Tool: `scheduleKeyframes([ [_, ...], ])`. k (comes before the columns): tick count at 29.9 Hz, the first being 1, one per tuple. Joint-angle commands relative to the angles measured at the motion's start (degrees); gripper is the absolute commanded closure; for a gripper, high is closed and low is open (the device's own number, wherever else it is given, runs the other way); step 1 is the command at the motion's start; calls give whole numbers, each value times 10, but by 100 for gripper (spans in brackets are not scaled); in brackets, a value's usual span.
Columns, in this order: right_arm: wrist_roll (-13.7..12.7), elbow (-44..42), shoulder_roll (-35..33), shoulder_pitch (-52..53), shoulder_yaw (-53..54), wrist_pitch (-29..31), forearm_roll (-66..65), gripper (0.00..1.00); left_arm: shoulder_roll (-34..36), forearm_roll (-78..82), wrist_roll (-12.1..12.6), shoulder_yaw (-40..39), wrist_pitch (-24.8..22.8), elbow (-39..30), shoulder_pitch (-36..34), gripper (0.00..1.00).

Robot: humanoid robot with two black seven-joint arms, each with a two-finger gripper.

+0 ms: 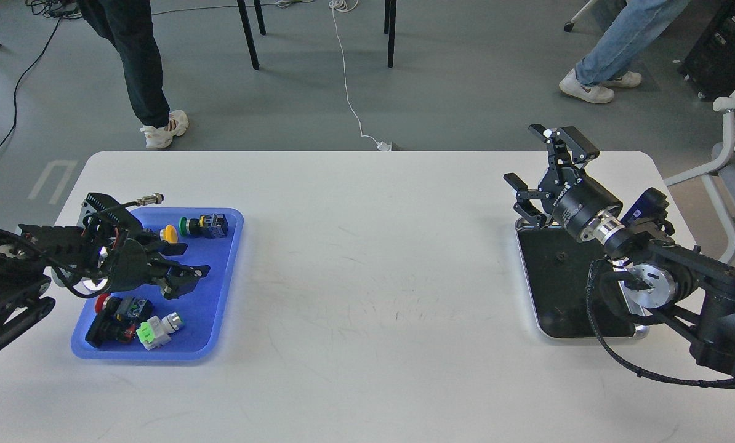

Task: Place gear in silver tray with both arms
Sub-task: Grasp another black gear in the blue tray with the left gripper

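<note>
The silver tray [526, 277], with a shiny rim and a black inside, lies at the table's right. My right gripper [545, 160] is open and empty, held above the tray's far left corner with its fingers pointing up and away. A small dark piece [559, 257] lies on the tray's black surface. My left gripper [192, 263] hangs low over the middle of the blue plastic tray [220, 295], pointing right. It covers the spot where the small black gear lay, so the gear is hidden. Its dark fingers do not show whether they hold anything.
The blue tray holds a red button unit [114, 309], a green and white part [156, 328], a yellow button [170, 232] and a green and blue switch [205, 224]. Two people's legs [136, 61] stand beyond the table. A white chair [734, 147] stands at the right.
</note>
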Motion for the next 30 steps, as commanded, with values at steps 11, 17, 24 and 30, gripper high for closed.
scheduleKeyframes([
  [11, 0, 1, -1, -3, -1, 0, -3, 2, -6, 0, 0, 13, 9, 23, 2, 36],
  [17, 0, 0, -1, -3, -2, -1, -4, 2, -12, 0, 0, 13, 10, 30, 2, 44],
  [24, 0, 0, -1, -3, -1, -1, -5, 2, -13, 0, 0, 16, 10, 40, 3, 45],
  [30, 0, 0, -1, -3, -2, -22, -5, 2, -17, 0, 0, 17, 10, 45, 5, 50],
])
